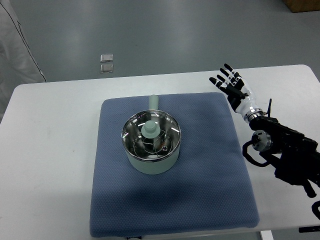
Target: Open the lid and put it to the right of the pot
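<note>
The fingers (226, 75) of the right hand (232, 86) are spread wide and hold nothing. The hand is up over the white table (55, 150), just past the right edge of the blue mat (200, 190). Its black arm (285, 150) comes in from the right side. The pot (151, 162) sits in the middle of the mat, well apart from the hand. The glass lid (150, 136) is on the pot, with a pale green knob (149, 129) on top. The pot's handle (153, 102) points away from the robot.
</note>
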